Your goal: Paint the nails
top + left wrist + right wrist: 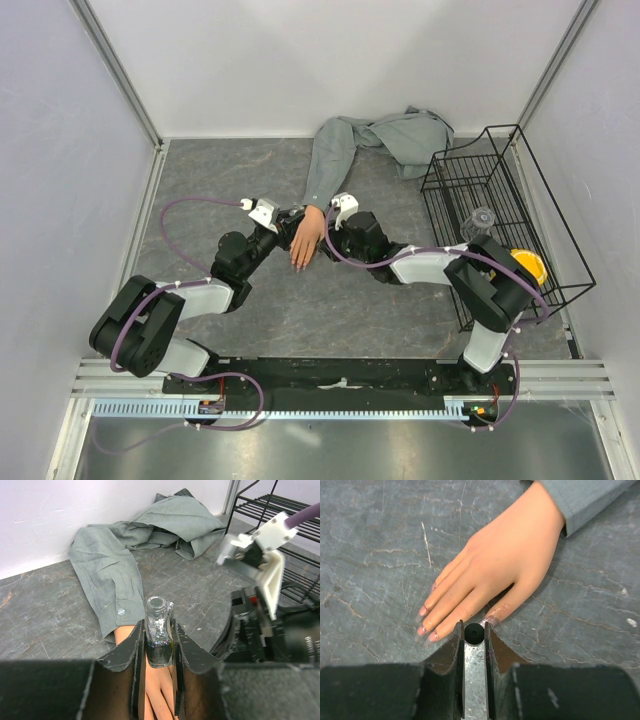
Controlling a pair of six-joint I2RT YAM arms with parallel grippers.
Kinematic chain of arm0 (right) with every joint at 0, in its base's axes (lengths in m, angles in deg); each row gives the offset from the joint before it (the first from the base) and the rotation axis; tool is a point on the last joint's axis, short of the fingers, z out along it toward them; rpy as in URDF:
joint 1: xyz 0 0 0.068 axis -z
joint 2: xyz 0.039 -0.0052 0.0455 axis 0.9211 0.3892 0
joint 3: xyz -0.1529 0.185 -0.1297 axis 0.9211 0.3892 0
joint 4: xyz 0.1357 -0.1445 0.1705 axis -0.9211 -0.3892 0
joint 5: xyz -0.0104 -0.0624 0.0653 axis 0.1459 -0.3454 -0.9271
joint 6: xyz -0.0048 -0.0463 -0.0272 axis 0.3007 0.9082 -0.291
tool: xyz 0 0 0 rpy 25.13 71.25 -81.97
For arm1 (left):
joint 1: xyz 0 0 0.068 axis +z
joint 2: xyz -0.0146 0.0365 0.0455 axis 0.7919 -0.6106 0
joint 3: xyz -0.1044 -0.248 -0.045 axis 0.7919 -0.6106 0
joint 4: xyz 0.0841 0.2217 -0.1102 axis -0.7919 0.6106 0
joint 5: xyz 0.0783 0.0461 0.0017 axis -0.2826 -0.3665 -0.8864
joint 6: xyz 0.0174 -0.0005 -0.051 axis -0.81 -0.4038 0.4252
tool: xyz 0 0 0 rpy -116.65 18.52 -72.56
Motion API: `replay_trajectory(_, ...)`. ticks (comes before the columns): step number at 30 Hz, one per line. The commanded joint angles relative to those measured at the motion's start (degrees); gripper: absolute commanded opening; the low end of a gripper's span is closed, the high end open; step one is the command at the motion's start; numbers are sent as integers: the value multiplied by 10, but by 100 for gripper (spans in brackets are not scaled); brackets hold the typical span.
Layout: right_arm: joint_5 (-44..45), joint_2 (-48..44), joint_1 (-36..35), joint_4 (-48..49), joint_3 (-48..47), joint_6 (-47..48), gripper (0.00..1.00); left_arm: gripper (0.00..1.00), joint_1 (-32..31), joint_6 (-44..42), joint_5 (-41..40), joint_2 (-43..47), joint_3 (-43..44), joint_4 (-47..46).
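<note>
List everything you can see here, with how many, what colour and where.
mannequin hand: one, peach, mid-table
nails: five, pinkish, its fingertips
shirt: one, grey, crumpled by far wall
polish bottle: one, clear with dark contents, uncapped, by the hand
cap: one, black, by the thumb
wire basket: one, black, far right
yellow item, clear item: one each, in basket
table: one, grey
left gripper: black, shut on polish bottle
right gripper: black, shut on cap
</note>
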Motion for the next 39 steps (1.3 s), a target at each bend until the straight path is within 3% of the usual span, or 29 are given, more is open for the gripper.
replay_trajectory(1,21,-41,-1,10,-3,12,0,2,-1,-21,-2,-5,12,-28)
replay_trajectory(17,36,15,7,3,-53,23,0,2,-1,-22,-2,-3,11,-28)
replay_trajectory(39,11,9,5,16,-24,10,0,2,-1,-23,-5,0,7,-28)
